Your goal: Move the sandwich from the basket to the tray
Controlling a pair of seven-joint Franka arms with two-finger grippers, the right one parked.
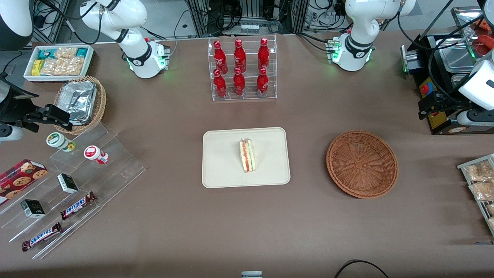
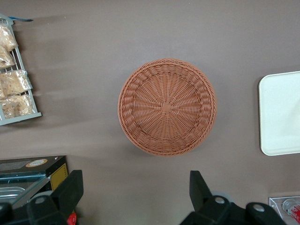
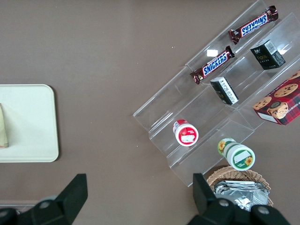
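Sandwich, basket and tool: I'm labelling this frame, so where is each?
sandwich point(image 1: 247, 155), front view, filling edge, lying on the tray.
basket point(image 2: 166, 107), left wrist view, woven centre, nothing inside.
tool point(image 2: 136, 199), left wrist view, open gap above the table.

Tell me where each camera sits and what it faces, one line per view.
Front view: high, facing both arm bases over the table; sandwich lies on the tray, basket empty.
Left wrist view: on the working arm, looking straight down at the basket; open gripper above it.
Right wrist view: parked arm, looking down at the clear stepped shelf.
All three show the tray.
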